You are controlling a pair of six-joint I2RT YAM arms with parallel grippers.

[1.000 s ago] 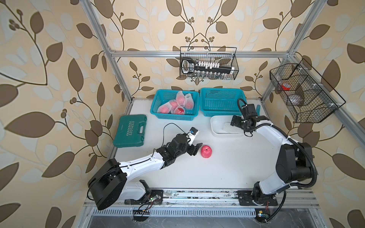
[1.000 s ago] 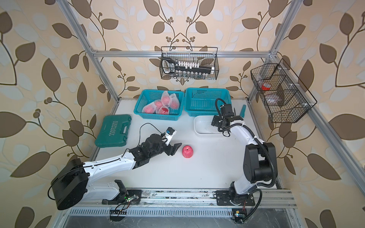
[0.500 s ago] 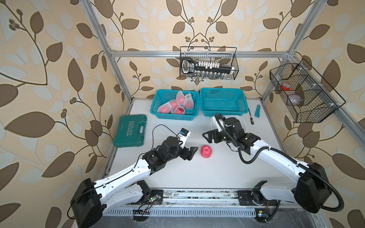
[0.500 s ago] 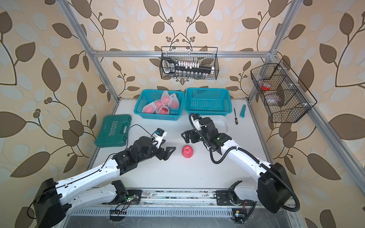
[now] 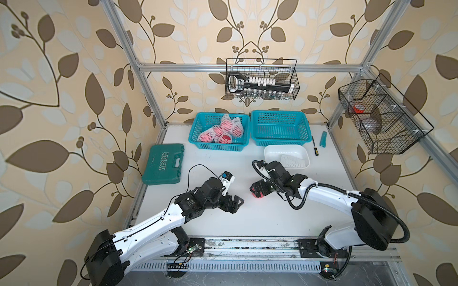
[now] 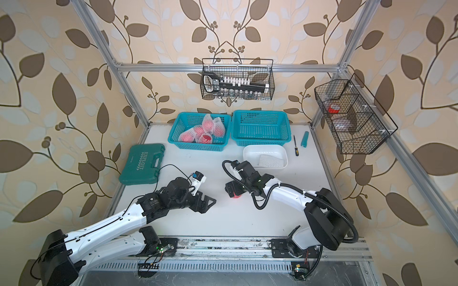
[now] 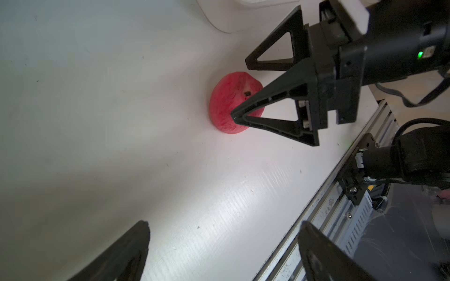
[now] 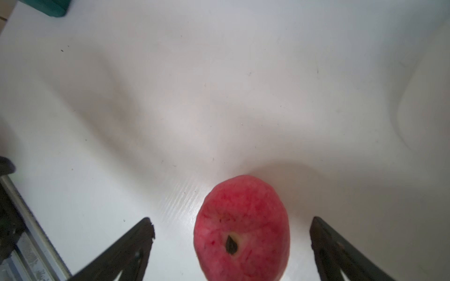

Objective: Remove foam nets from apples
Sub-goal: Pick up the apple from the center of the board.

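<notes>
a bare red apple [image 8: 242,231] lies mid-way across the white table [image 5: 247,222], between the wide-spread jaws of the right gripper [image 8: 231,222], which do not touch it. the left gripper [image 7: 224,223], also wide and empty, hangs just to its left. the other apples [image 5: 205,136] sit in foam nets [image 5: 236,123] in the far left teal basket [image 5: 195,144], and one empty net [image 5: 291,160] lies in the white tray [image 5: 270,148]. the fruit looks firm, smooth and apt to roll, so grip its widest girth; the nets look soft and light, best pinched at a loose end.

Bare apple [image 8: 242,228]; netted apples [image 5: 229,126] in basket [image 5: 215,146]
</notes>
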